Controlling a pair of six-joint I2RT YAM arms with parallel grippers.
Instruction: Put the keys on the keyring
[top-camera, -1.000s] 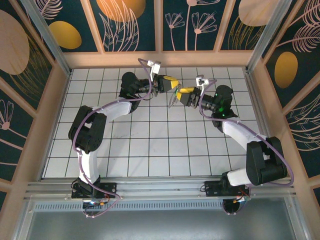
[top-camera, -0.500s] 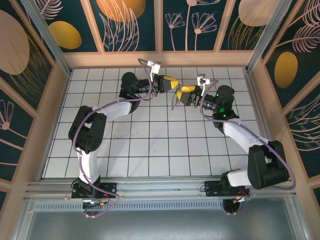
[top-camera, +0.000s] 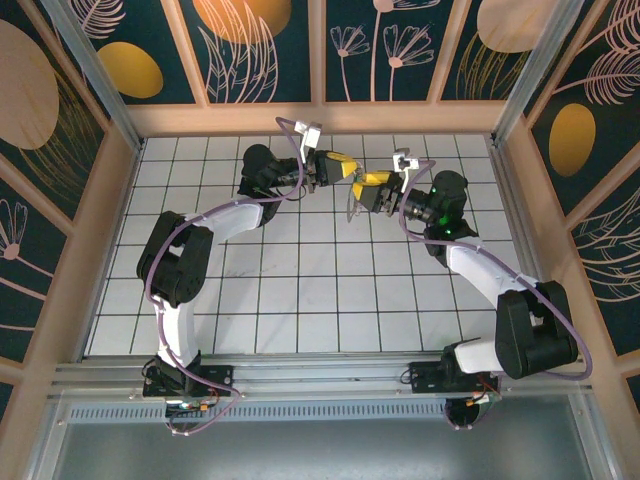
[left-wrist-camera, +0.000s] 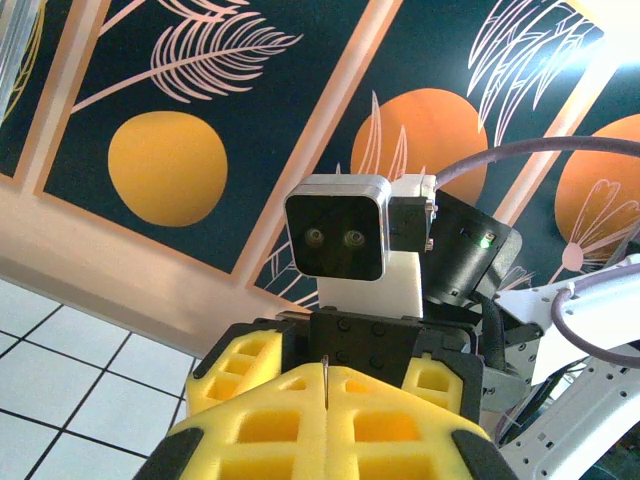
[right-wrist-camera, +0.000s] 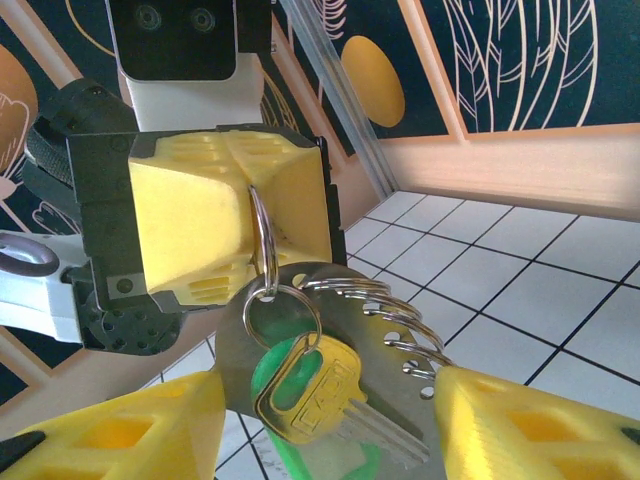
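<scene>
The left gripper (right-wrist-camera: 240, 190) has its jaws pressed together on a thin wire loop of the keyring (right-wrist-camera: 262, 255), held in the air above the table (top-camera: 300, 290) toward its far edge. A small ring (right-wrist-camera: 283, 310) hangs from that loop and carries the key (right-wrist-camera: 310, 390), whose head looks brassy with green plastic showing through and behind it. The right gripper (right-wrist-camera: 325, 430) faces the left one, its jaws spread wide on either side of the hanging bunch; whether one pad touches the coil's end, I cannot tell.
</scene>
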